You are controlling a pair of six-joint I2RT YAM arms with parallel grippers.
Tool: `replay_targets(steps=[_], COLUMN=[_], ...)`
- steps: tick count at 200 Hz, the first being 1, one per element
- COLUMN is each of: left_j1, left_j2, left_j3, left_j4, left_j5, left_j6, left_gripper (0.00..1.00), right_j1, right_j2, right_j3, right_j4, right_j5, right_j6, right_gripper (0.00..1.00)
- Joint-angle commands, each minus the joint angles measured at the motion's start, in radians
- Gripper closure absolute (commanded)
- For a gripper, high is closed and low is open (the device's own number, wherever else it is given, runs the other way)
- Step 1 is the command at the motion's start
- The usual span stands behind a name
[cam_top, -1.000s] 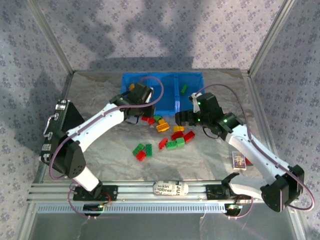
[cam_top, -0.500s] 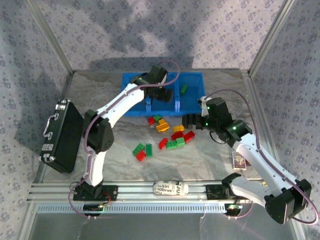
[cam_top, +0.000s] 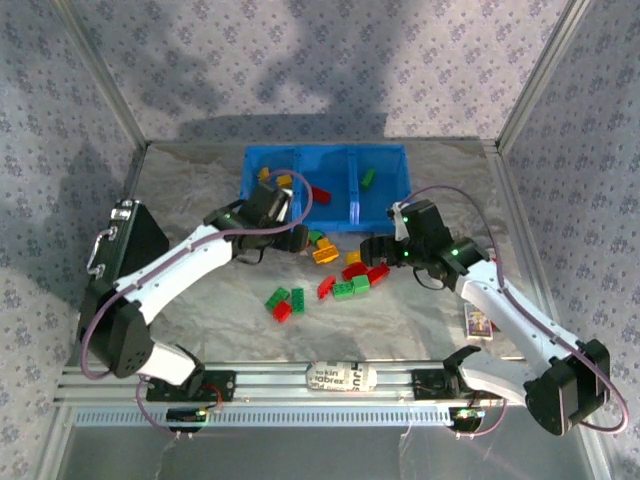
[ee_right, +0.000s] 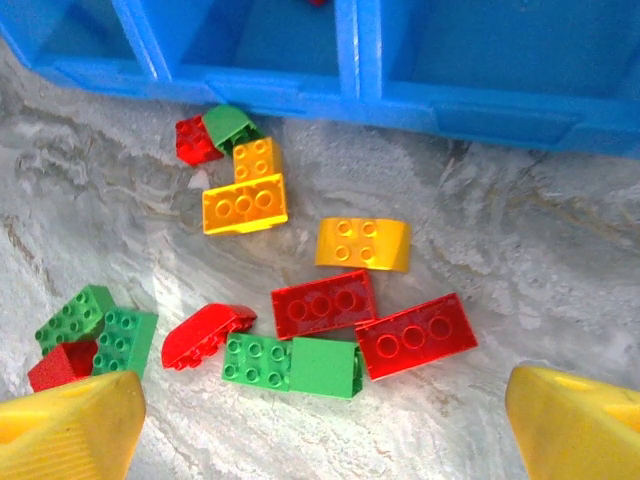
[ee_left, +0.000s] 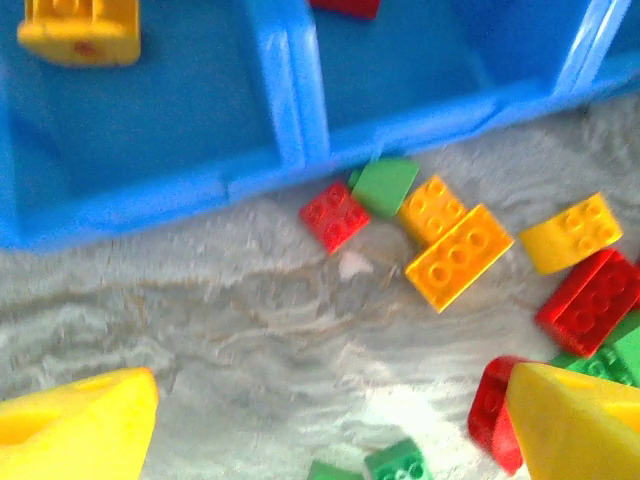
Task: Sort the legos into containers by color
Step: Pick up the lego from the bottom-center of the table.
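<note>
A red brick [cam_top: 318, 195] now lies in the middle compartment of the blue bin [cam_top: 354, 205], and I take it to be the one my left arm just carried in. A second ago the left gripper [ee_left: 320, 430] was clenched at the bin's front wall. Half a second ago it was over that compartment letting go. Now it is back on the near side of the bin, released, its fingers [ee_left: 80, 430] wide apart with nothing between them.

A yellow brick [ee_left: 78, 30] sits in the left compartment and a green brick [cam_top: 368, 178] in the right, so each colour has its place and one more piece is sorted.

Most of the loose bricks [ee_right: 322, 303] are not yet sorted. They lie scattered on the surface [ee_right: 520, 250] just in front of the bin, red, green and yellow mixed.

The right gripper [ee_right: 320, 430] hangs over that cluster, also released and empty, having shifted only slightly. I judge both arms free for the next pick, and the small red brick [ee_left: 335, 215] beside the front wall is nearest the left
</note>
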Motion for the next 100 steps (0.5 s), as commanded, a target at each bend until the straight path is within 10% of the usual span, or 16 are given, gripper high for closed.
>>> replay_targets(steps=[1,100], left_j1=[-0.002,-0.026], left_j2=[-0.084,-0.387], left_j3=[-0.097,-0.496], left_j4=[0.037,0.043], left_j5=[0.005,0.056], left_j6=[-0.063,-0.263], left_gripper=[0.11,0.2], right_j1=[0.045,0.307], right_j2=[0.039,0.368], right_j3=[0.04,0.191], right_j4=[-0.018,-0.033], right_j5=[-0.012,0.071], right_j6=[0.006,0.094], right_gripper=[0.07,0.15])
